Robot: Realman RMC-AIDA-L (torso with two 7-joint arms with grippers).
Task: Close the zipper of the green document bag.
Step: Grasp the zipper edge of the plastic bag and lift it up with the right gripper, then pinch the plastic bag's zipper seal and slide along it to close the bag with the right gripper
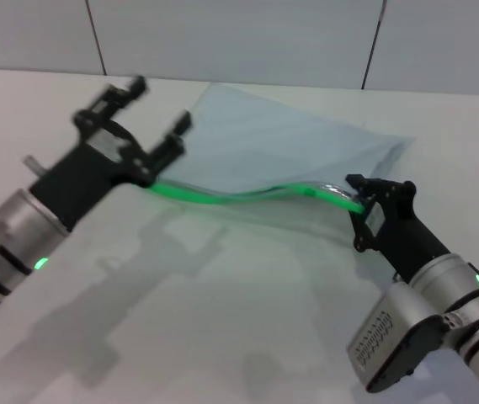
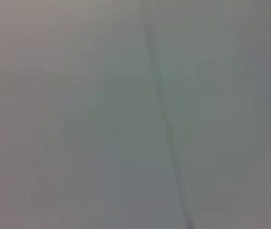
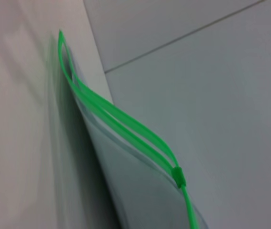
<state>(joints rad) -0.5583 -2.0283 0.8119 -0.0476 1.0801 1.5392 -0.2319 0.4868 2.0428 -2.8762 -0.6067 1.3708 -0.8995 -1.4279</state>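
Zipper (image 1: 247,195) gapes; right gripper (image 1: 359,204) seemingly pinches it, left gripper (image 1: 157,114) spread wide

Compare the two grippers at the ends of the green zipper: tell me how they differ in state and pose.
The left gripper has its fingers spread open above the bag's left end, with the zipper ending at its base; the right gripper is shut on the zipper's right end. The left gripper points up and away across the green document bag; the right gripper points leftward at the strip. Both are black and sit at opposite ends of the bag's green edge.
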